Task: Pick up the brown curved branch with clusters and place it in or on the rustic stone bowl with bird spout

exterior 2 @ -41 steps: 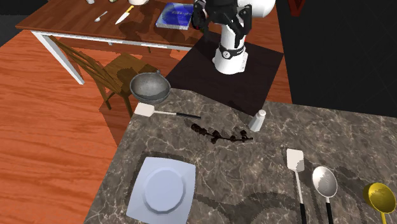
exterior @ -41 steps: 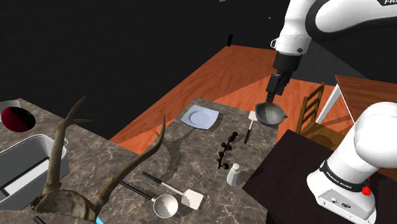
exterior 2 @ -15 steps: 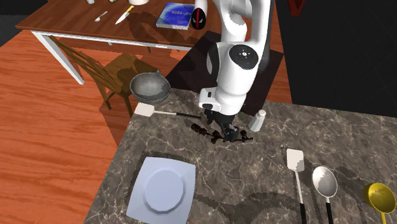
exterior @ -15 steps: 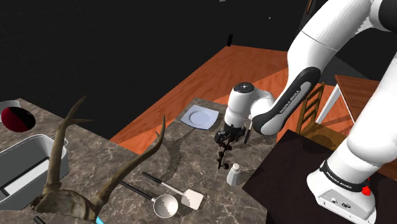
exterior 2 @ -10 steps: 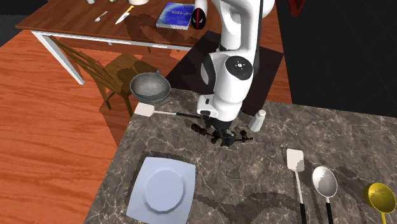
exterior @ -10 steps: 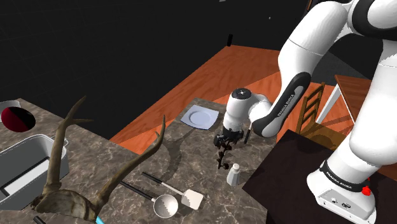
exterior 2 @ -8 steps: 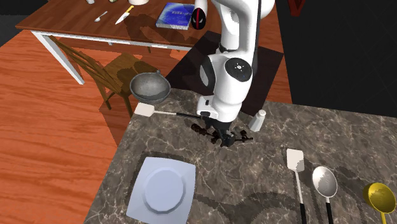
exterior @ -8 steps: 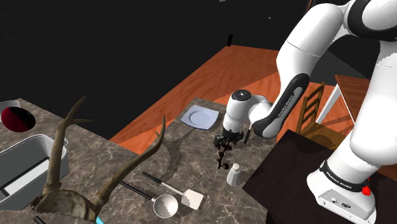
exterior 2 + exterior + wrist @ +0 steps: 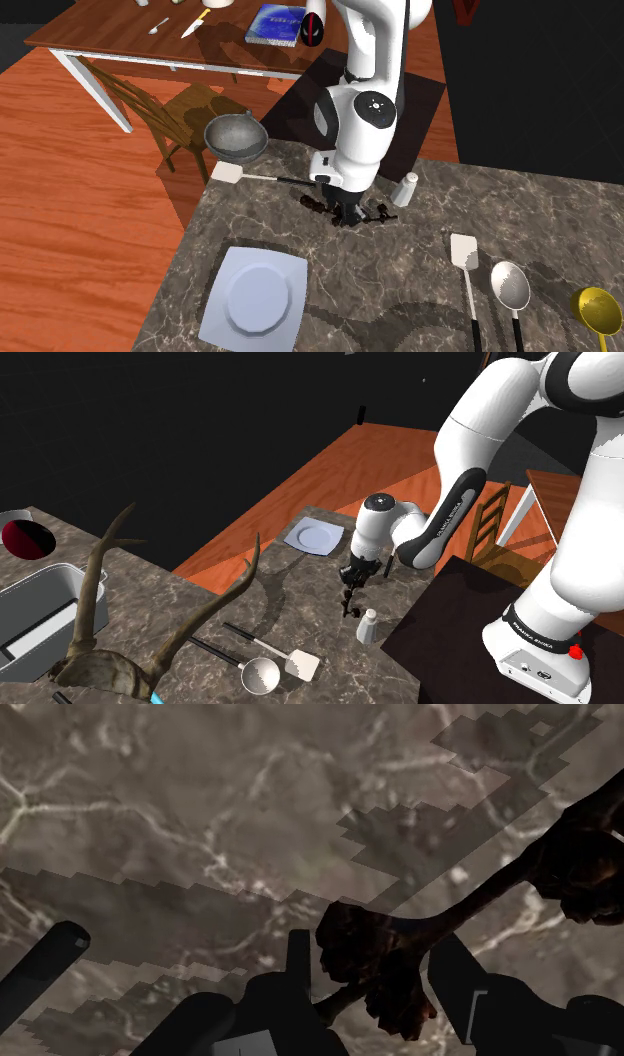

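Now clamped with the fingers (image 9: 455,979) around a cluster of the brown branch (image 9: 372,966), open moments ago; ready for lifting toward the grey bowl (image 9: 236,138).

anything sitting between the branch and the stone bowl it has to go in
Yes: a white spatula lies flat on the counter between the branch and the bowl. It is low, so a lifted carry would likely clear it.
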